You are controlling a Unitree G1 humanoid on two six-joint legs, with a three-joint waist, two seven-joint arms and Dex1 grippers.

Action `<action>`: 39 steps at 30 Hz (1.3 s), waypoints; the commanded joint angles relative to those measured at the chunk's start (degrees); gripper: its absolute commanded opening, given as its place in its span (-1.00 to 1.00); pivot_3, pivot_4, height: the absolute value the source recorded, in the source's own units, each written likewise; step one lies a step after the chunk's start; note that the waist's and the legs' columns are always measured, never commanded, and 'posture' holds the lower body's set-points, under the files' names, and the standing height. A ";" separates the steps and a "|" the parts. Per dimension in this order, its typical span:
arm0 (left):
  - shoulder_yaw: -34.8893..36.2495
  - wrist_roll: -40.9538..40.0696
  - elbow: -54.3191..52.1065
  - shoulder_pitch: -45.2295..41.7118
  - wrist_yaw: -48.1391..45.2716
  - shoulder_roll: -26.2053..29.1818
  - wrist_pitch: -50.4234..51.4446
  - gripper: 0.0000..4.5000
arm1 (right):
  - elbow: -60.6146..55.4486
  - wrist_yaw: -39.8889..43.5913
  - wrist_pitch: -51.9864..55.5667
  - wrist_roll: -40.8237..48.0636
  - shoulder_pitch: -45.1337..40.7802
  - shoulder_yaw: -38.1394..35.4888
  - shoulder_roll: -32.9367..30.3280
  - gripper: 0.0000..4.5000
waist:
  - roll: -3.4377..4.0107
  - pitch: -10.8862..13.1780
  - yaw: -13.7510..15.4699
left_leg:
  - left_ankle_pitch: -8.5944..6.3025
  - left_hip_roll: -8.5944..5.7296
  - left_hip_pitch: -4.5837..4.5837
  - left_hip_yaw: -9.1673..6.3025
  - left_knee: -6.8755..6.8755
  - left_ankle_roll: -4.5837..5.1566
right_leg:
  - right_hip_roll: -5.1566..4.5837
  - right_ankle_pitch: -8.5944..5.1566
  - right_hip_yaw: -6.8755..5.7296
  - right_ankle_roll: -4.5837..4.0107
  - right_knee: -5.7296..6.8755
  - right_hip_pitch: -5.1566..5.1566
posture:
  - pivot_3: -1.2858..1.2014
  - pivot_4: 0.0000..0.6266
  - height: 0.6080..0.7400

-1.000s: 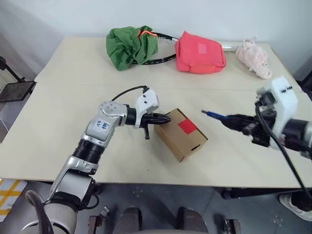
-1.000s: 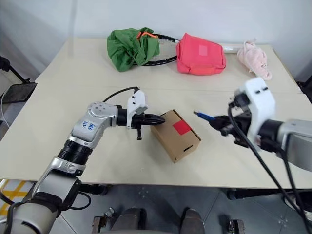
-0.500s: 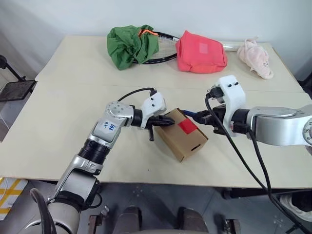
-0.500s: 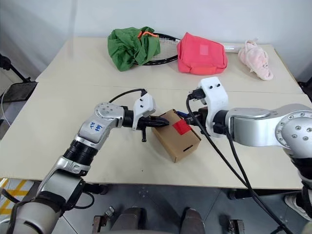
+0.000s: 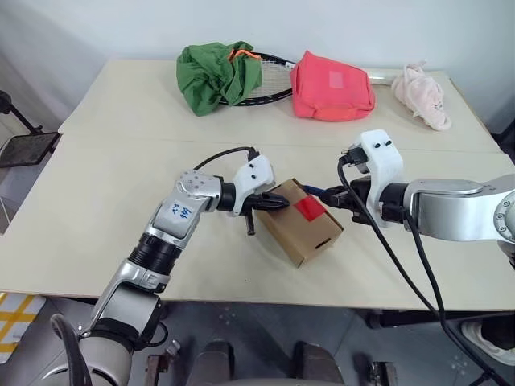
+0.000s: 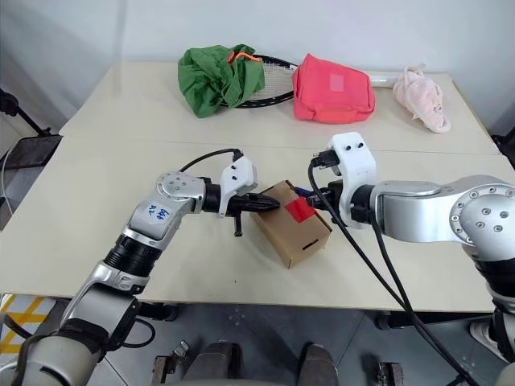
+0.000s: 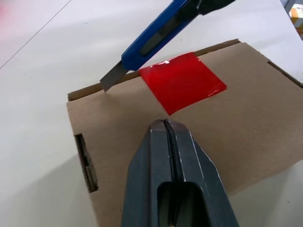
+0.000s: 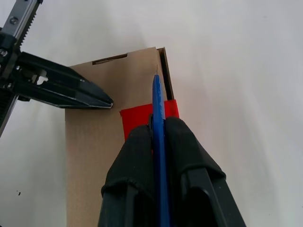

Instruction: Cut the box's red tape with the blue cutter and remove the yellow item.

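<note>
At the upper left of centre in the left eye view, a crumpled green cloth bag (image 5: 216, 74) lies on the beige table (image 5: 96, 185), its inside hidden by its own folds. A racket (image 5: 269, 80) is partly buried beneath it, only part of the dark frame and strings showing.

Lower, at the frame's middle, the left gripper (image 5: 278, 203) has its two black fingers pressed together with nothing between them; its tip rests on the top panel of the cardboard box (image 5: 299, 223), at the box's left end. The box lies closed on the table, so whatever it contains cannot be seen. The red tape (image 5: 310, 209) sits on the top face, reaching the seam along the far edge.

Right of centre, the right gripper (image 5: 344, 198) is clamped on the blue cutter (image 5: 316, 190), its fingers hiding most of the handle. In the left wrist view the grey blade (image 7: 112, 77) points at the box's top edge just beside the tape's corner; whether it touches the cardboard is hard to tell.

At the upper middle, a pink-red fabric bag (image 5: 331, 86) lies shut, contents unseen. At the upper right, a pale pink plush toy (image 5: 422, 95) lies near the table's edge.
</note>
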 commanded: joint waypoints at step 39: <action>-1.65 1.38 0.02 0.85 -1.28 0.67 1.15 -1.00 | 1.25 8.21 2.98 -13.84 2.88 -9.52 5.42 -0.95 | 0.01 0.00 -0.01 | 0.00 0.00 0.01 0.01 0.02 0.00 | 0.00 0.00 0.00 0.00 0.02 0.01 | 0.03 -0.52 1.00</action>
